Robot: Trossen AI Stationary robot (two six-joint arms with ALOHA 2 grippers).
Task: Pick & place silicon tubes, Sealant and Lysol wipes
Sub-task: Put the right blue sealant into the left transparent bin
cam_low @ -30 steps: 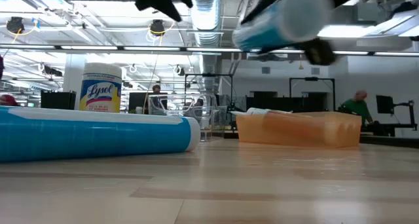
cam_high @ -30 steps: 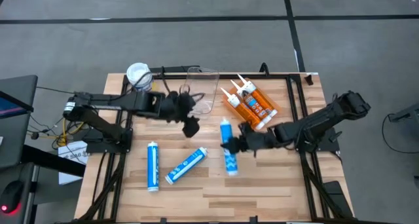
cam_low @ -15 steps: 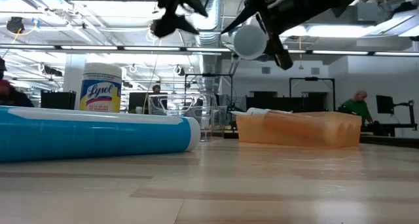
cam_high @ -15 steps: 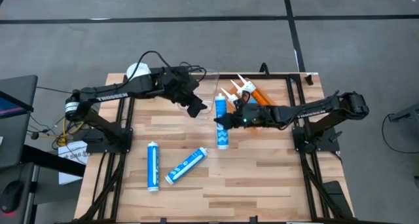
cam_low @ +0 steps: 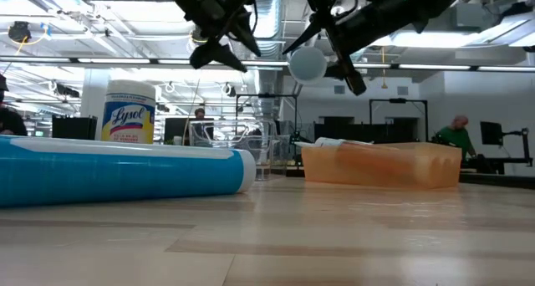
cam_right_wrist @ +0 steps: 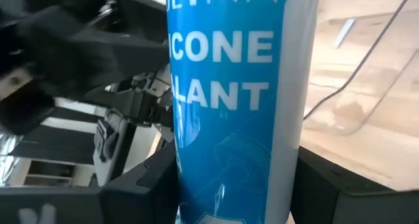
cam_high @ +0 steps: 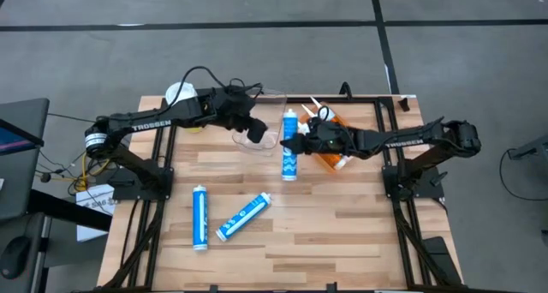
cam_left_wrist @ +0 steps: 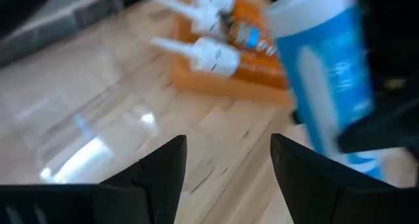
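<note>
- The right gripper (cam_high: pixel 297 145) is clamped on a smooth blue and white plastic sealant tube (cam_high: pixel 289 145), held up over the pale wooden table (cam_high: pixel 342 233).
- The left gripper (cam_high: pixel 254 132) hangs with its jaws apart, perhaps above a clear plastic tub (cam_high: pixel 267 113).
- The round Lysol wipes can (cam_low: pixel 129 112) stands at a back corner.

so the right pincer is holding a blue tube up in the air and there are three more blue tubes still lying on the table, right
Not quite: only two blue tubes still lie on the table, as the high view shows. The rest holds: the right pincer has a blue tube clamped and raised, near the open left pincer.
</note>
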